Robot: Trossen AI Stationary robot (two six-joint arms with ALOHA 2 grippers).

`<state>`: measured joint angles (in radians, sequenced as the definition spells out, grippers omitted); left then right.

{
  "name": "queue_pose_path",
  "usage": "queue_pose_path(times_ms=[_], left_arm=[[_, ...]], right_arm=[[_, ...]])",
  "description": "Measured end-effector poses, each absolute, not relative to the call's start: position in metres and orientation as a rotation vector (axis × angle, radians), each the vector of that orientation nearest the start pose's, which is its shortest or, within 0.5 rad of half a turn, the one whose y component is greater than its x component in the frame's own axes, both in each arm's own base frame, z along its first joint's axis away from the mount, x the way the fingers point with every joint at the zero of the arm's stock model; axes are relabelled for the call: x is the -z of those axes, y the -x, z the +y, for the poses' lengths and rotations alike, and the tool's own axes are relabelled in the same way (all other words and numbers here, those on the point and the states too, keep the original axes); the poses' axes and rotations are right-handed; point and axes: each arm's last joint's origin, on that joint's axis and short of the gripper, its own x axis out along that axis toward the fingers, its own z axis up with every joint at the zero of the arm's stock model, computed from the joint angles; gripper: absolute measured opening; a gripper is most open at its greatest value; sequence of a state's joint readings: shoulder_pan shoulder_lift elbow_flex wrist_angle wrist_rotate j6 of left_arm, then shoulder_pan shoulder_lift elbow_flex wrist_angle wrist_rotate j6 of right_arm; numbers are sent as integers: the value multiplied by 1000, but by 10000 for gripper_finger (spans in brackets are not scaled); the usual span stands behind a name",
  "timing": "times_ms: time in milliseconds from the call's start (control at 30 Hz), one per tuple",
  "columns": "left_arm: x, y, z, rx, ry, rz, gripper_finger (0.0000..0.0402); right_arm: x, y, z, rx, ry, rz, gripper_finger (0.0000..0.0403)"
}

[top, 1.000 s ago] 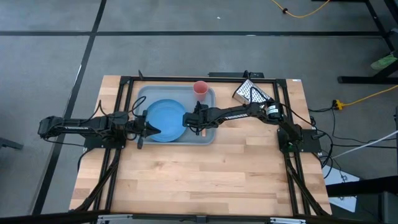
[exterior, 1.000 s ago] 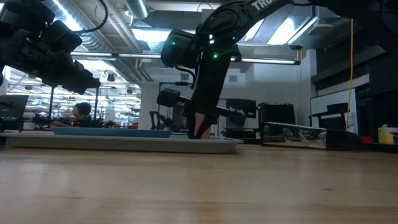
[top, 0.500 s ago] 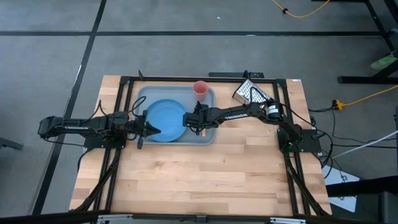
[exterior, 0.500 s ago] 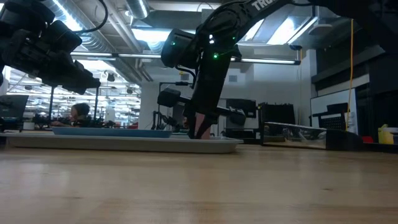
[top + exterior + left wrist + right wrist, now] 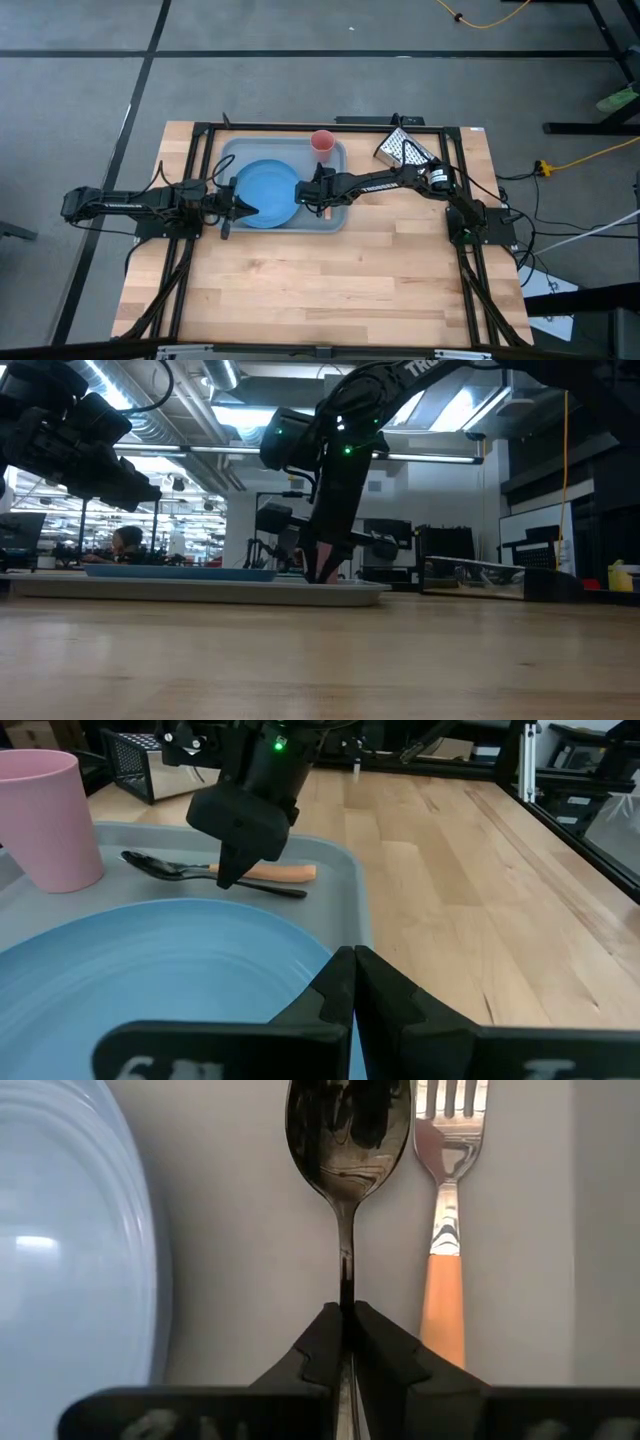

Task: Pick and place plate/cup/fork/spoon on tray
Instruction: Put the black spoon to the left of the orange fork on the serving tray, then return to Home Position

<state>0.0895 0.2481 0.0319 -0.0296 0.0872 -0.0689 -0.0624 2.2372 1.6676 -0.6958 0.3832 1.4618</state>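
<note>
Right gripper (image 5: 345, 1342): low over the tray (image 5: 334, 222), fingers clenched on the thin handle of the spoon (image 5: 347, 1135); spoon bowl lies ahead of the fingertips on the tray floor. Fork (image 5: 445, 1230): flat on the tray just beside the spoon and parallel to it. Plate (image 5: 265, 193): on the tray, on the spoon's other side. Cup (image 5: 322, 142): upright at the tray's far edge. Left gripper (image 5: 349, 982): fingers pressed together, poised over the plate's rim.

A metal box grater (image 5: 403, 149) lies on the wooden table (image 5: 330, 280).
</note>
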Motion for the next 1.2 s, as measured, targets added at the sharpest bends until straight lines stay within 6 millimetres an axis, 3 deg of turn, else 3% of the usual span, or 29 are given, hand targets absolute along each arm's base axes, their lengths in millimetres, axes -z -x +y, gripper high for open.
queue_pose_path(times_ms=[133,333,633,833,967,1067,1200], left_arm=[[-151,-110,7,-11,90,245,0],[-151,-110,7,-11,90,245,0],[-151,-110,7,-11,90,245,0],[-151,-110,7,-11,90,245,0],[-151,-110,7,-11,90,245,0],[-151,-110,7,-11,90,246,0],[-151,-110,7,-11,90,245,0]], right_arm=[[-139,-449,-39,1188,-1033,719,35],[-139,-449,-39,1189,-1033,720,77],[-140,-450,-38,1183,-1027,702,64],[-170,-453,-25,1111,-949,651,61],[-201,-460,1,934,-813,665,61],[-220,-466,39,646,-729,762,61],[-229,-463,93,259,-671,924,61]])
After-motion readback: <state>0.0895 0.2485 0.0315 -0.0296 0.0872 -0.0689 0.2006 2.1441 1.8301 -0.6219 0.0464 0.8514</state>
